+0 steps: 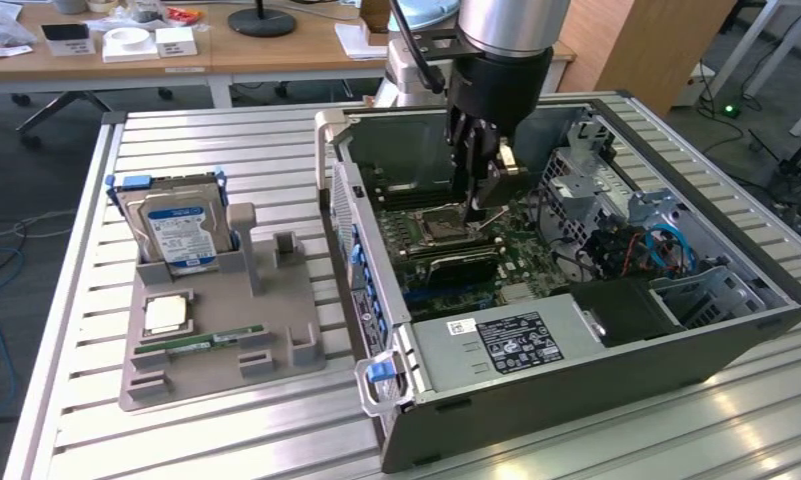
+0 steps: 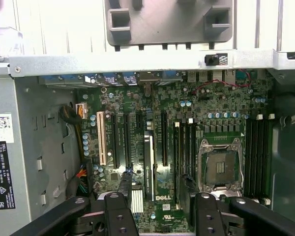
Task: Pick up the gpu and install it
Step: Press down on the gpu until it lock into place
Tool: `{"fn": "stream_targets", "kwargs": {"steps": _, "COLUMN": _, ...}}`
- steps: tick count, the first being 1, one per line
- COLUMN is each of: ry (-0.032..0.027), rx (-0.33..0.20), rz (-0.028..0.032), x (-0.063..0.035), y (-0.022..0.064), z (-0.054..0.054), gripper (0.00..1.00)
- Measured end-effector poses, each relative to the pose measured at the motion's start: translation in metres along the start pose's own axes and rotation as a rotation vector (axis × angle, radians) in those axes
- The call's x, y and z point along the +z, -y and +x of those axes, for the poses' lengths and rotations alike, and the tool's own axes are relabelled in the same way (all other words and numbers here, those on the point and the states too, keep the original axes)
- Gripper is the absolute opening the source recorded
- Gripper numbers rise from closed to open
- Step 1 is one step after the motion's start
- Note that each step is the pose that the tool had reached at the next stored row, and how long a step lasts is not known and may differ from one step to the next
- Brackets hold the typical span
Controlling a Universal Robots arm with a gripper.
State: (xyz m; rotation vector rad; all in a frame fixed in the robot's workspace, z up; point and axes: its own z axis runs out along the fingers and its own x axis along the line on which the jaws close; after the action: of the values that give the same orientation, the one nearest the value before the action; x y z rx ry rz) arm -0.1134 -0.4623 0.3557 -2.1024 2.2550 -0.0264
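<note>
A metal table (image 1: 213, 140) with long grooves holds a big open computer case (image 1: 720, 330), and desks stand in the room behind it. On the exterior view's left, just beside the case, a grey holder tray (image 1: 287, 330) carries a hard drive (image 1: 180, 235), a square chip (image 1: 167, 315) and a thin green memory stick (image 1: 220, 340). The robot arm reaches down into the case, and its gripper (image 1: 480, 205) hangs just above the green board (image 2: 221, 105). The jaws are spread wide and hold nothing. The gpu (image 2: 148, 167) is a thin dark card. It stands on its edge in a slot on the board, right under the gripper (image 2: 156, 186), between the two black fingers (image 2: 120, 216) and not touching them. An empty chip socket (image 2: 221, 164) sits near the card.
</note>
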Motion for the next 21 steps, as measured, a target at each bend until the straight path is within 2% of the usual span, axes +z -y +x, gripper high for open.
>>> {"fn": "stream_targets", "kwargs": {"steps": 11, "ry": 0.0, "rx": 0.0, "rz": 0.0, "x": 0.0, "y": 0.0, "z": 0.0, "gripper": 0.5}}
{"fn": "stream_targets", "kwargs": {"steps": 12, "ry": 0.0, "rx": 0.0, "rz": 0.0, "x": 0.0, "y": 0.0, "z": 0.0, "gripper": 0.44}}
{"fn": "stream_targets", "kwargs": {"steps": 15, "ry": 0.0, "rx": 0.0, "rz": 0.0, "x": 0.0, "y": 0.0, "z": 0.0, "gripper": 0.38}}
{"fn": "stream_targets", "kwargs": {"steps": 18, "ry": 0.0, "rx": 0.0, "rz": 0.0, "x": 0.0, "y": 0.0, "z": 0.0, "gripper": 0.2}}
{"fn": "stream_targets", "kwargs": {"steps": 20, "ry": 0.0, "rx": 0.0, "rz": 0.0, "x": 0.0, "y": 0.0, "z": 0.0, "gripper": 0.2}}
{"fn": "stream_targets", "kwargs": {"steps": 21, "ry": 0.0, "rx": 0.0, "rz": 0.0, "x": 0.0, "y": 0.0, "z": 0.0, "gripper": 0.14}}
